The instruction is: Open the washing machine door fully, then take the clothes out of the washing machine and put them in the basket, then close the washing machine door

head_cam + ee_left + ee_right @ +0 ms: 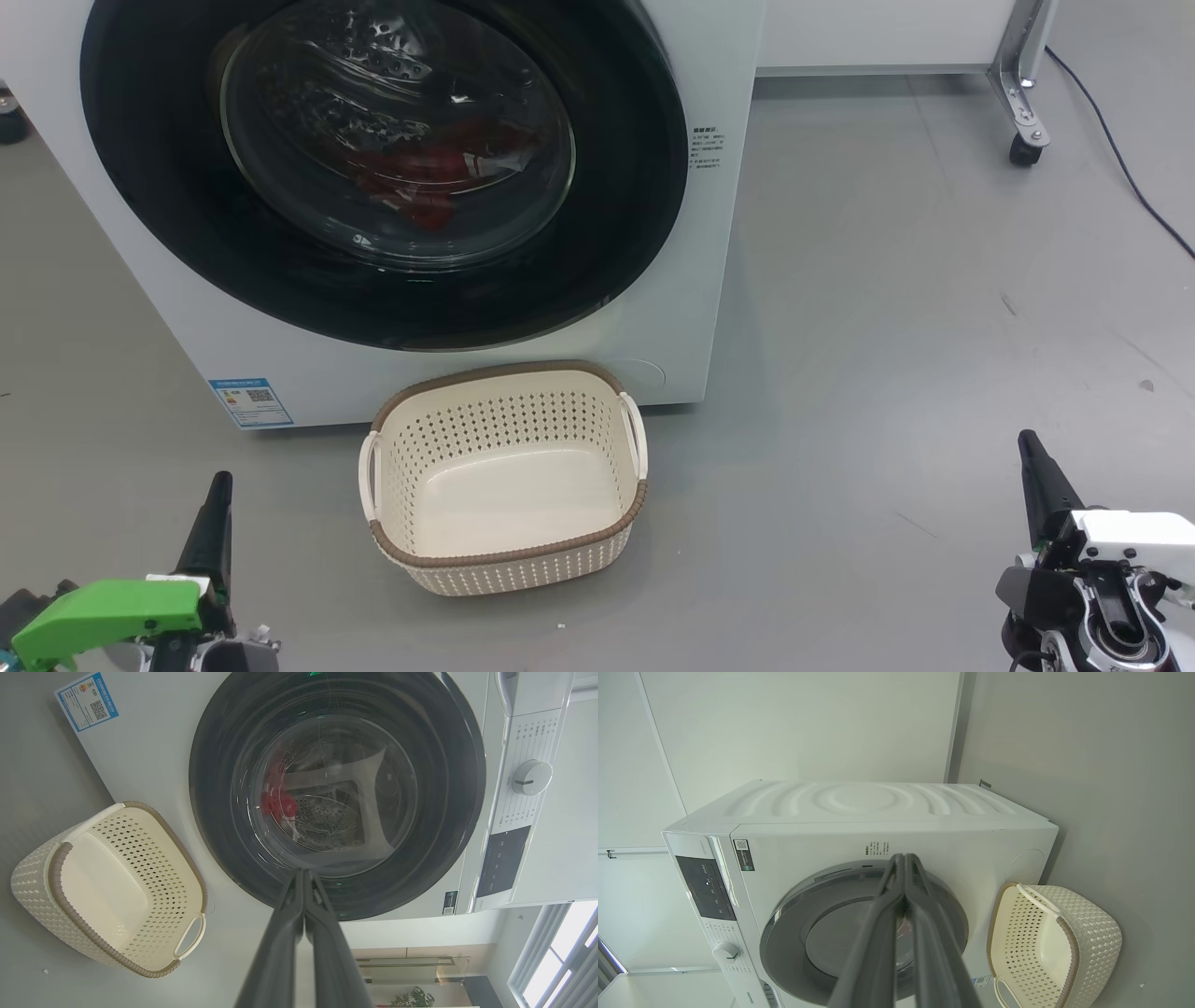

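Left claw (220, 490) and right claw (1030, 446) pinched closed; clothes (420, 182) inside washing machine (724, 308).

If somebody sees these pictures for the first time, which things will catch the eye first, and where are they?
The big round black door of the white washing machine dominates the upper left of the head view; it is closed, and red clothes show through its glass. On the grey floor just in front of the machine stands an empty cream basket with a brown rim.
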You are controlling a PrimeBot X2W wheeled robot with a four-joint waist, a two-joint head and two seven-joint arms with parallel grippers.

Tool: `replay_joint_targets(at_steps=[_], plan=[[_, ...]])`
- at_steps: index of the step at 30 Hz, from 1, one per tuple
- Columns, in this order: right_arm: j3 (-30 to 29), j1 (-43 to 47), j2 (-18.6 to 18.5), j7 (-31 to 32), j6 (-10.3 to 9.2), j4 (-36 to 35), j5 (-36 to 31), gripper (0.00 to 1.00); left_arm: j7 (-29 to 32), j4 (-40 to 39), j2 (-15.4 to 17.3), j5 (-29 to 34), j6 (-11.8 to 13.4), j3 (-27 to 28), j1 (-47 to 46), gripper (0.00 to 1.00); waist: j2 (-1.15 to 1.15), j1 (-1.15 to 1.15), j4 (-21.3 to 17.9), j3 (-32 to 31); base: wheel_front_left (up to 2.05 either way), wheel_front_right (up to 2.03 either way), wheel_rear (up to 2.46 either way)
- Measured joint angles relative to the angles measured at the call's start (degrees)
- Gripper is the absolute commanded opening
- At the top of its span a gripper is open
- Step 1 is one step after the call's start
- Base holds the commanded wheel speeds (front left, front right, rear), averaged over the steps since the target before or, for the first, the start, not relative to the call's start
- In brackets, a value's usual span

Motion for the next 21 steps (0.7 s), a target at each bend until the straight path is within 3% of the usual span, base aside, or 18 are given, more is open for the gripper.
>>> replay_joint_targets(at_steps=[21], plan=[[-0.05,0.0,0.05,0.01,0.0,0.01,0.0,0.0,0.05,0.01,-0.02,0.01,0.0,0.1,-0.01,0.0,0.0,0.0,0.0,0.0,0.0,0.0,0.0]])
